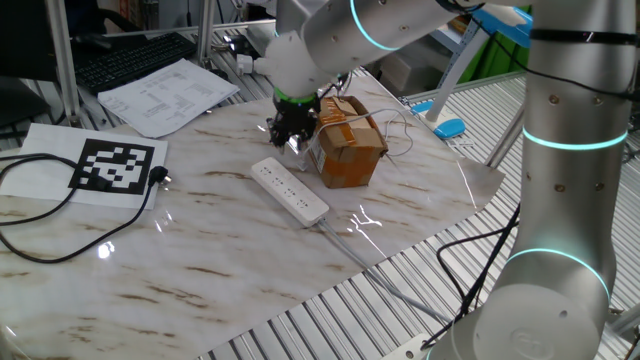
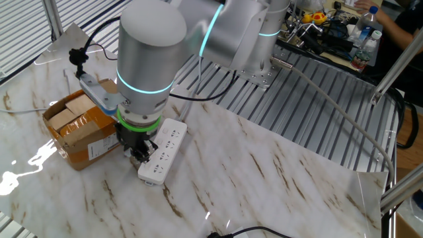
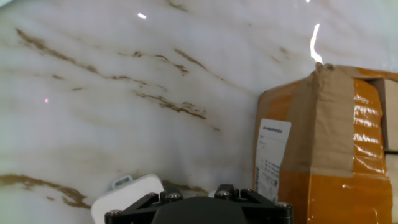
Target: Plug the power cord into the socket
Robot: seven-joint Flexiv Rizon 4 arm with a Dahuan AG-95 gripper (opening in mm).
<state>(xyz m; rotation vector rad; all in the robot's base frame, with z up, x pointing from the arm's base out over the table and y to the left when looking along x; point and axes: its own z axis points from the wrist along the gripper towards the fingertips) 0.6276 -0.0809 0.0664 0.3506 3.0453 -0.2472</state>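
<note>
hand view shows only the black base of the gripper along the bottom edge; its fingertips are out of frame, so how wide the jaws stand cannot be told there. from one fixed view the gripper points down at the marble table, just over the far end of the socket, and the other fixed view puts the gripper low beside the socket, the fingers partly masked by the wrist. whether it grips anything is not clear, and whether it touches the strip cannot be told.

the cardboard box sits close beside the gripper, on the side away from the socket's length, leaving only a narrow gap. the socket runs away from the gripper toward the table's near edge in one fixed view, its white cable trailing off over the slatted metal. well apart from the gripper, a black power cord loops past a printed marker sheet. open marble lies on that side.
</note>
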